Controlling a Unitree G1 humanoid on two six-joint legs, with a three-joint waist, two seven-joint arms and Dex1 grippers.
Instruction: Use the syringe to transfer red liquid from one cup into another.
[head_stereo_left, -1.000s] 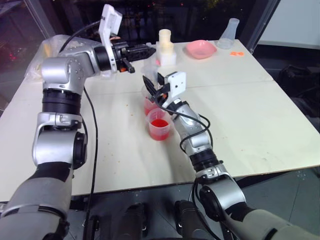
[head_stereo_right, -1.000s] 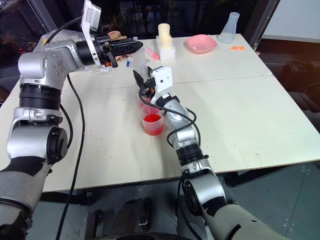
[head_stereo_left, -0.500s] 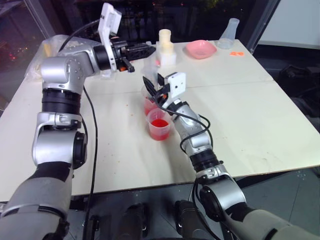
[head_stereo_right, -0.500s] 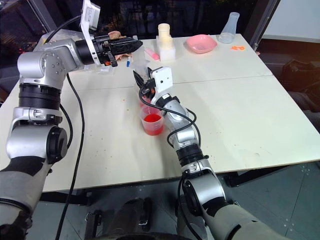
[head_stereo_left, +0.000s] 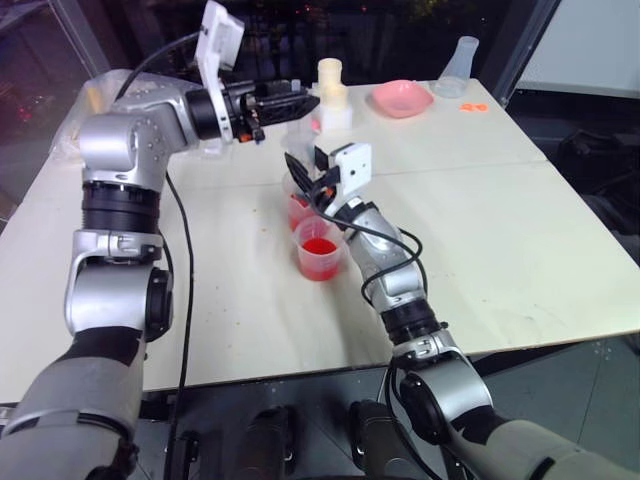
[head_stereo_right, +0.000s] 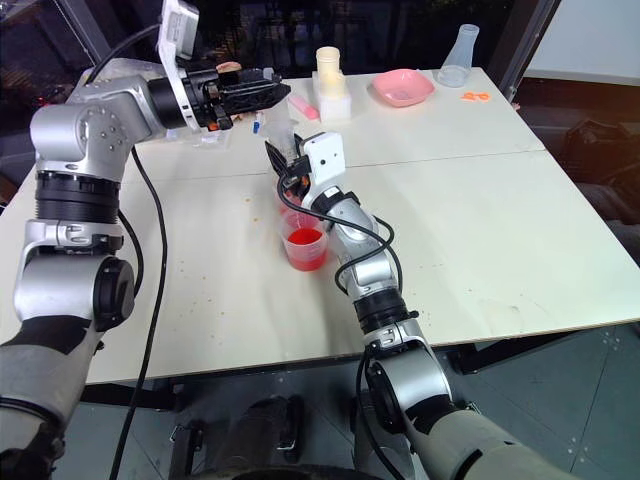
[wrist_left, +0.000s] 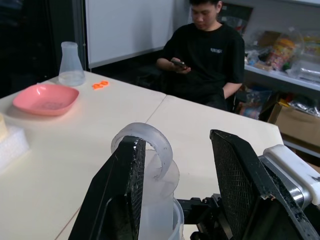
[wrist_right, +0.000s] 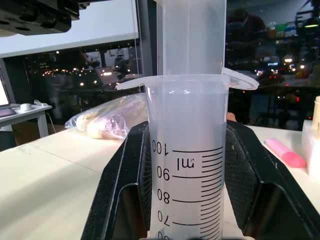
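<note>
Across the tabletop (head_stereo_left: 520, 220) things sit like this: two cups near the middle, the far cup (head_stereo_left: 297, 208) tucked behind the near cup (head_stereo_left: 319, 249), both showing red liquid (head_stereo_left: 319, 247).

My right gripper (wrist_right: 187, 165) is pinching the syringe (wrist_right: 189, 150) by its barrel, standing upright over the far cup, scale marks facing the wrist camera. Can't see the tip, so no idea if it's dipped in.

My left gripper (head_stereo_left: 296, 102) hangs level up at the top of the plunger (wrist_left: 147, 150), fingers (wrist_left: 120, 200) spread, one on each side of the round plunger end. Whether they touch it I can't tell.

Way back there's a pink dish (head_stereo_left: 402, 97), a flask (head_stereo_left: 459, 66) and a pale stacked block (head_stereo_left: 331, 92); a person (wrist_left: 210, 55) sits past the right edge.

My take on doing this bit right: keep the right grip firm and the barrel vertical so nothing tips the cup. Centre the left fingers on the plunger end before closing, then move it straight along the barrel axis, slowly. Any sideways tug would likely lever the syringe and slosh red stuff everywhere.
</note>
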